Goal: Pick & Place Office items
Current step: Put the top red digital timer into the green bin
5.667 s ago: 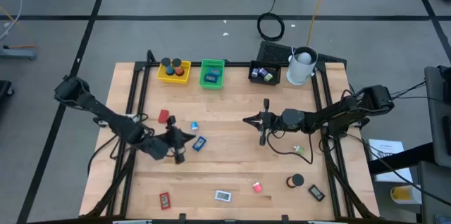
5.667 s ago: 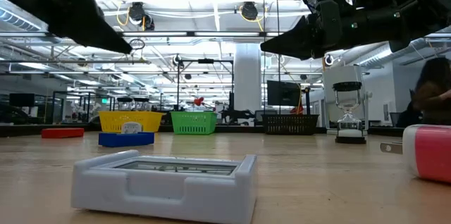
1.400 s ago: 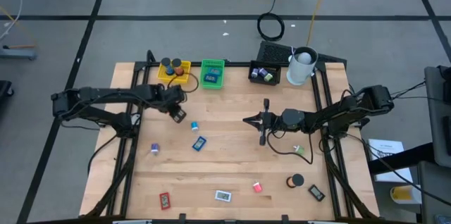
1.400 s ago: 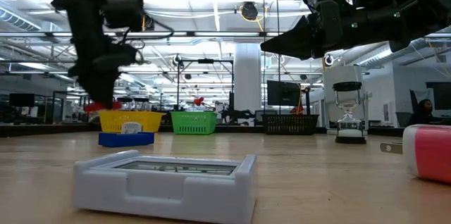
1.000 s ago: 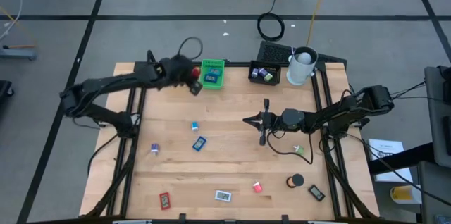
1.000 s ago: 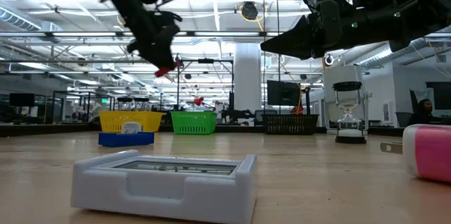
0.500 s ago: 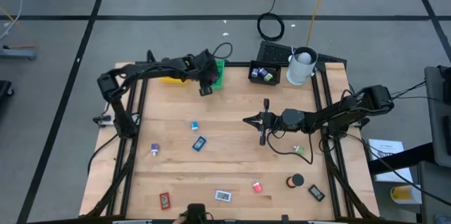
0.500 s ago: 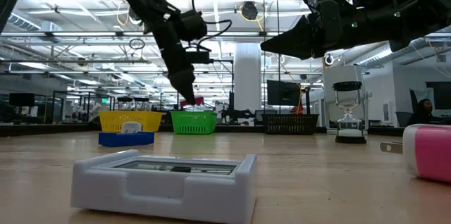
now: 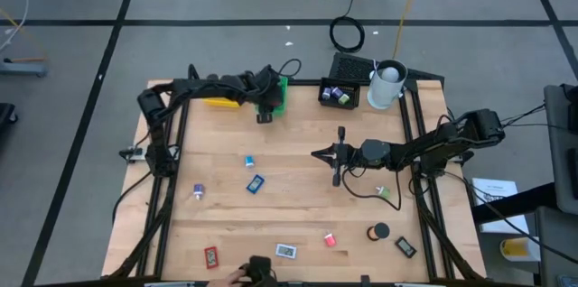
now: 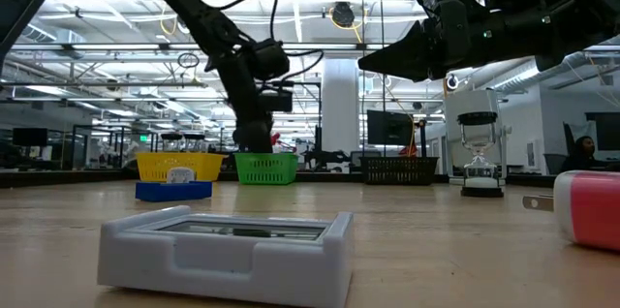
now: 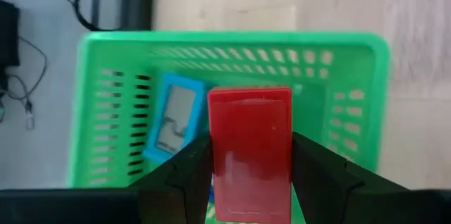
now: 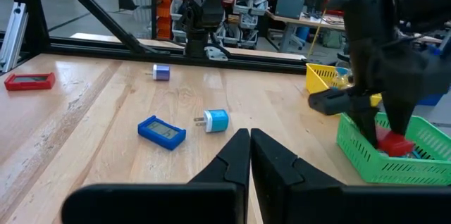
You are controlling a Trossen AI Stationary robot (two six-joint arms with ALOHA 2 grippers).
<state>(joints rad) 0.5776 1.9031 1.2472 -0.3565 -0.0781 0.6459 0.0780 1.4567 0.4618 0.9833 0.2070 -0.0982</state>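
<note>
The wooden table (image 9: 298,206) carried three trays along its far edge: a yellow tray (image 9: 219,100), a green tray (image 11: 106,111) and a black tray (image 9: 339,95), with a white cup (image 9: 387,85) beside the black one. The left arm reached across the far side of the table, and the left gripper (image 9: 265,106) hung over the green tray. In the left wrist view its two fingers were clenched on a red flat piece (image 11: 249,150), one finger on each long side, and the piece was directly above the inside of the tray. A light blue flat piece (image 11: 175,116) already lay in that tray. The right wrist view also showed the red piece low in the tray, between the dark fingers of the left gripper.

The right arm waited over the middle of the table, on the right side. The right gripper (image 9: 323,154) had its fingers pressed together with nothing between them.

Other office items were scattered on the wood: a blue flat piece (image 9: 256,182), a small blue and white bit (image 9: 249,162), a small purple bit (image 9: 198,191), a white framed piece (image 9: 286,251), a second red piece (image 9: 210,256), a pink bit (image 9: 330,240), a black round roll (image 9: 378,231) and a black flat piece (image 9: 405,247). At the near edge of the table something dark, perhaps a person (image 9: 250,273), showed, but I could not tell more.
</note>
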